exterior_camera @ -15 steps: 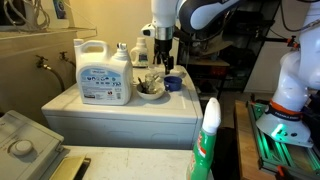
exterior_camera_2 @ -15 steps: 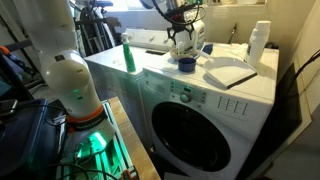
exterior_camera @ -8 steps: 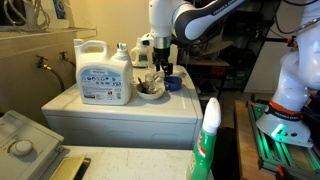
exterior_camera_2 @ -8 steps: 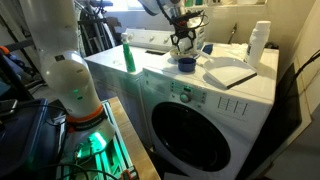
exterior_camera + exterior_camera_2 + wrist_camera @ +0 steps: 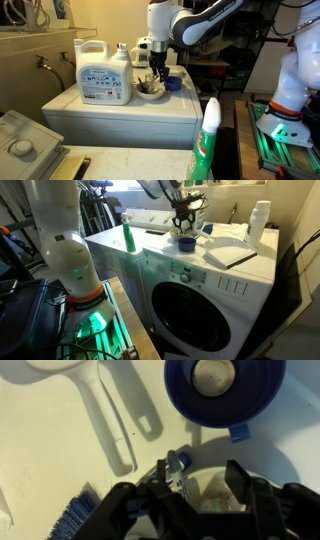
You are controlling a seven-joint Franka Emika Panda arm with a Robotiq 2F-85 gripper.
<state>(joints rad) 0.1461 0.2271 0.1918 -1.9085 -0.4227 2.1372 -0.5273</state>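
My gripper (image 5: 155, 76) hangs over a small white bowl (image 5: 150, 91) on top of the washing machine, fingers pointing down and spread apart. In the wrist view the gripper (image 5: 202, 478) is open, with the bowl (image 5: 205, 495) between its fingers. A thin white pen-like stick with a blue tip (image 5: 177, 466) stands by one finger; I cannot tell if it touches. A blue cup (image 5: 225, 390) with a grey round thing inside sits just beyond the bowl, and also shows in both exterior views (image 5: 173, 83) (image 5: 186, 245).
A large white detergent jug (image 5: 104, 72) stands beside the bowl. White scoops (image 5: 110, 410) and a blue brush (image 5: 75, 520) lie nearby. A green spray bottle (image 5: 207, 140) stands in the foreground. A white tray (image 5: 230, 253) and a white bottle (image 5: 260, 222) share the washer top.
The gripper has come lower over the bowl. Its fingers are still open but closing.
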